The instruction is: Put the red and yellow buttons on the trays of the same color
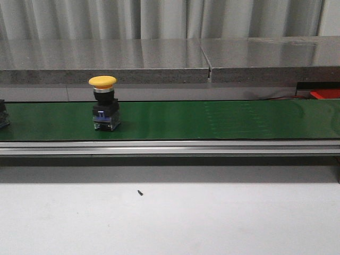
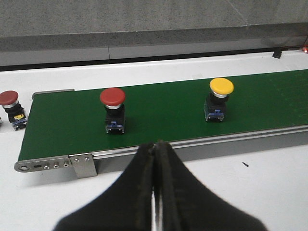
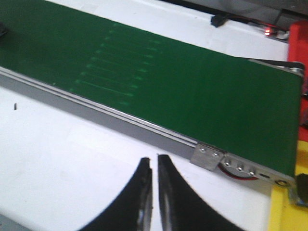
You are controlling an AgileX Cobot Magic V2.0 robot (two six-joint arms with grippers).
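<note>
- Front view has the yellow button standing upright on the green belt, over toward the left side, mushroom cap up, black and blue body under it.
- Left wrist cam shows that same yellow button plus a red button, both upright on the belt and well apart from each other. Red one sits nearer the belt's end.
- Second red button is off the belt, standing on the white tabletop just past the belt's end, right at the picture's edge.
- At the front view's left edge there's a dark bit on the belt, too cut off to say what it is.
- Trays: a red tray peeks in at the far right behind the belt in the front view. Right wrist cam catches a red tray edge and a yellow tray corner by the belt's other end, both only partly in frame.
- Left end effector is pressed together, holding nothing, hovering over the tabletop on the near side of the belt rail, closest to the red button.
- Right end effector has its fingers nearly together with just a thin slit between them, nothing in it, over bare tabletop beside the belt rail.
- Small dark speck lies on the tabletop in front of the belt.
</note>
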